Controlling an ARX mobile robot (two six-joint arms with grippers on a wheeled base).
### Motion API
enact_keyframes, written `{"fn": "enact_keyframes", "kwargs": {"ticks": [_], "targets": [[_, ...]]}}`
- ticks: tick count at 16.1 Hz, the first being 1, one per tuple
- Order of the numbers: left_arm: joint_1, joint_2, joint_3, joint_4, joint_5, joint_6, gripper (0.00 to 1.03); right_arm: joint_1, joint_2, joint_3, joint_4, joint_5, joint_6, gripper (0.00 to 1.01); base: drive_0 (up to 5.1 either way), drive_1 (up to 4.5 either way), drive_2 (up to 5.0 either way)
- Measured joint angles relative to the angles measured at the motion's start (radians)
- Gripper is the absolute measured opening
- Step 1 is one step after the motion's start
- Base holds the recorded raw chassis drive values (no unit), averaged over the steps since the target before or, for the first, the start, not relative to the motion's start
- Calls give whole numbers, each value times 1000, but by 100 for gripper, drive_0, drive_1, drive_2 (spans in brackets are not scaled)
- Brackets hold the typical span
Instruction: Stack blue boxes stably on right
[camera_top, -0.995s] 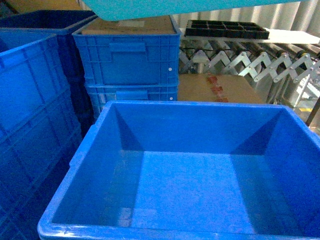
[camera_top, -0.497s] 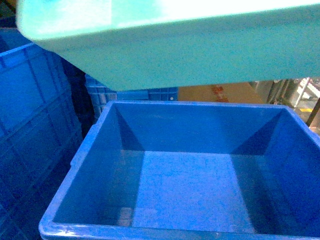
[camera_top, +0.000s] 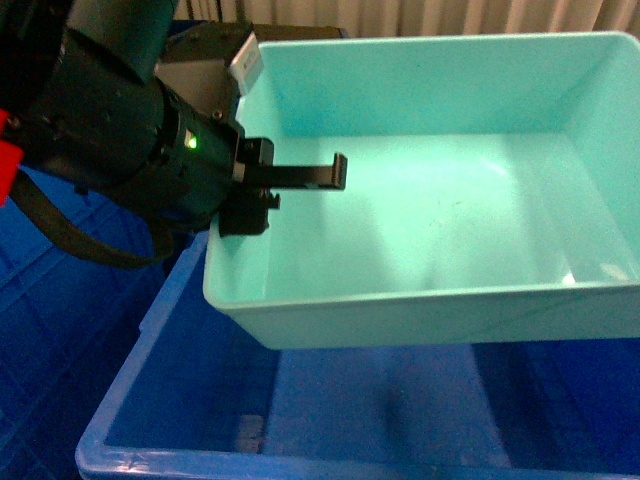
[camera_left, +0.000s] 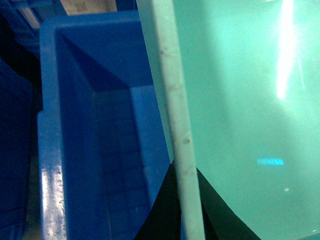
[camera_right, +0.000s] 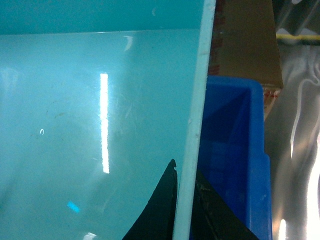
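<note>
The light turquoise blue box hangs tilted just above the larger royal-blue box, overlapping its far half. At the turquoise box's left wall is my left gripper, one black finger showing inside the wall. The left wrist view shows my left gripper shut on the pale rim, the royal-blue box below to its left. My right gripper is shut on the opposite rim, with the royal-blue box beneath. The head view does not show the right gripper.
Ribbed dark-blue crates stand close on the left of the royal-blue box. A brown cardboard box lies behind it on the right, beside shiny metal. A pale curtain hangs at the back.
The turquoise box has come down from the top of the head view and now hangs open side up over the royal-blue box. My left arm has come into view.
</note>
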Motion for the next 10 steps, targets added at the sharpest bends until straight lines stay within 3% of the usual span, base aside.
{"fn": "enact_keyframes", "kwargs": {"ticks": [7, 10], "targets": [[30, 141, -5, 70, 23, 0, 2, 29, 156, -16, 101, 22, -55, 7, 0, 0, 0], [29, 189, -16, 129, 32, 5, 2, 27, 230, -37, 172, 32, -53, 7, 0, 0, 0]]}}
